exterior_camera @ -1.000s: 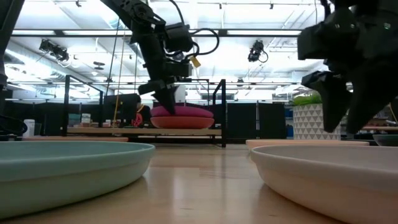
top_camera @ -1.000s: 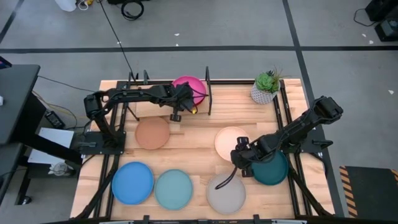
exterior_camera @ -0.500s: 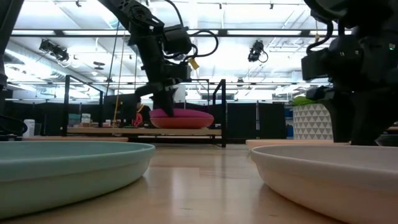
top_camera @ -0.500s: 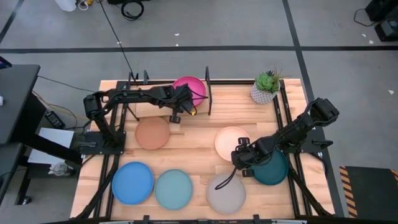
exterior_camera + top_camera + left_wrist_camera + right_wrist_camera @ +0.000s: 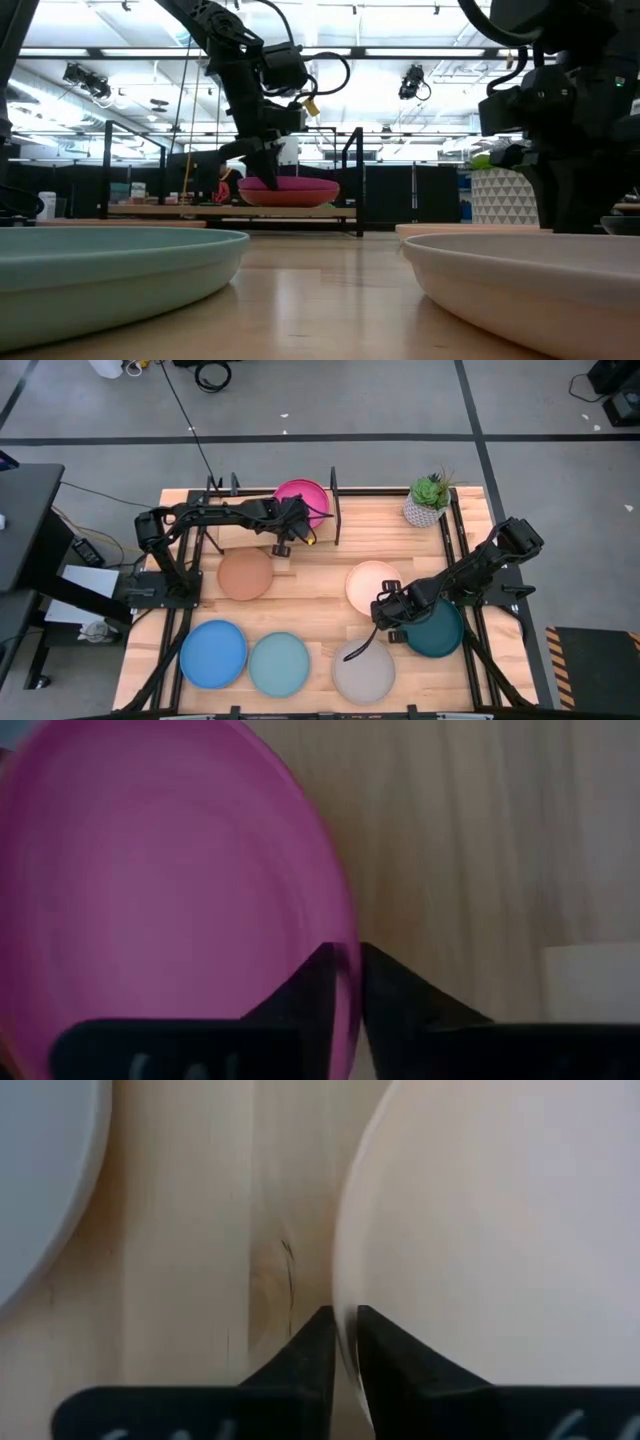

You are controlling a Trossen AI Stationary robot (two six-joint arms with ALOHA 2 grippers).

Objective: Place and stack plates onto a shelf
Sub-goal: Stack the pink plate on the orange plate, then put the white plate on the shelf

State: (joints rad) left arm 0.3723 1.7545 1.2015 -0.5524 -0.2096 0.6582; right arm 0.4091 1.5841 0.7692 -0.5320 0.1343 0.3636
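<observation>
- At far left in the high view we see the blue plate (image 5: 213, 653) flat at the front of the slatted table (image 5: 320, 565); just to its right lies the pale blue plate (image 5: 279, 664); the tan plate (image 5: 245, 574) sits farther back, in front of the shelf (image 5: 240, 532).
- The left gripper (image 5: 296, 520) reaches along the shelf to the magenta plate (image 5: 303, 500); its wrist view shows the two fingers (image 5: 322, 982) drawn narrow with the magenta rim (image 5: 345, 935) between them; we cannot tell if they are pinching it or slackening; in the low view the plate (image 5: 290, 190) rests on a red-orange plate on the shelf board (image 5: 200, 211), beside an upright black divider (image 5: 357, 165).
- In the middle, the grey plate (image 5: 364, 672) lies at the front edge; the cream plate (image 5: 371, 586) lies behind it.
- The right gripper (image 5: 384, 612) is down at the near edge of the cream plate; its fingers (image 5: 322, 1345) are narrow, straddling the cream rim (image 5: 345, 1295).
- Right of that gripper sits the dark teal plate (image 5: 438, 630), partly under the arm.
- At the back right corner stands a small potted plant (image 5: 428, 499).
</observation>
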